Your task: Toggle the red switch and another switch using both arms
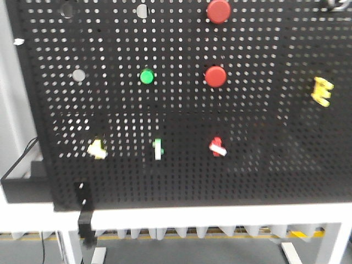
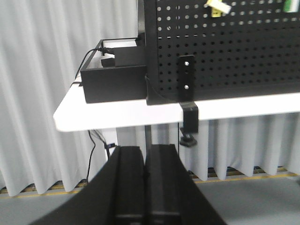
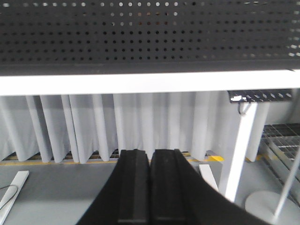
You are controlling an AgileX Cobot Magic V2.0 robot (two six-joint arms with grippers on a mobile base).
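Note:
On the black pegboard, the small red switch with its white lever sits in the lower row, right of centre. The pale yellow-cream switch is in the same row at the left; the left wrist view catches it at the top edge. My left gripper is shut with nothing in it, low down in front of the table's left corner. My right gripper is also shut and empty, below the table edge. Neither gripper appears in the front view.
A slim white-green upright switch stands between the two toggles. Above are a green button and two round red buttons. A yellow part sits far right. A black box and a clamp are at the board's left end.

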